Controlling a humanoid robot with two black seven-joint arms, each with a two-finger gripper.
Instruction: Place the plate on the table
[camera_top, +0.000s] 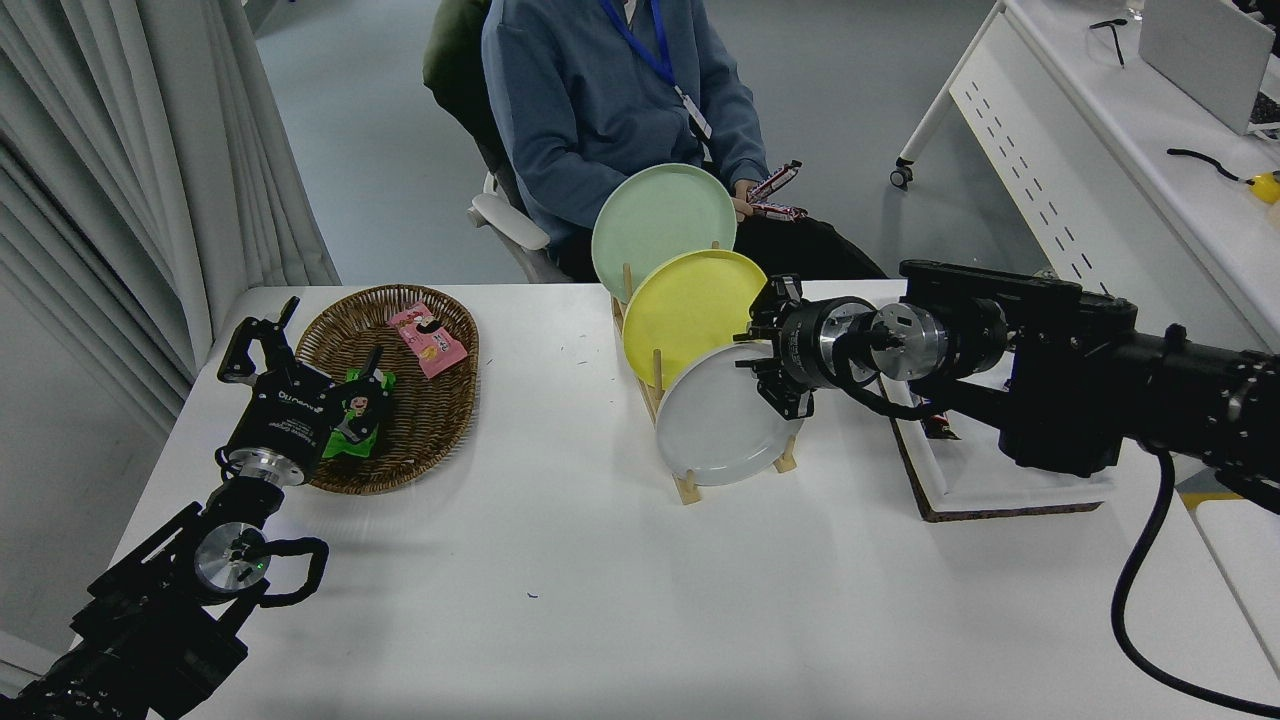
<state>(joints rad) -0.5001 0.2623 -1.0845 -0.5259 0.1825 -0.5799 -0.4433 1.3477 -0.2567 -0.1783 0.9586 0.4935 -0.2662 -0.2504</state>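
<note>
- The plate (722, 422), plain light grey, was seen standing on edge in the nearest slot of a wooden rack (688, 487) near the middle of the table (600, 600).
- A yellow plate (690, 310) was held in the slot just behind it, and a pale green plate (660, 225) in the one behind that.
- The right gripper (765, 362) was brought in from the right side, level with the grey plate's upper right rim; its fingers were spread above and below that edge, and it could not be told whether the rim was touched.
- The left gripper (262, 345) was parked at the lower left, fingers apart and nothing held, beside a wicker basket (400, 470) in which snack packets were lying.
- A white tray (1000, 480) was partly hidden under the right arm.
- A person (610, 110) in a blue top was seated at the far side.
</note>
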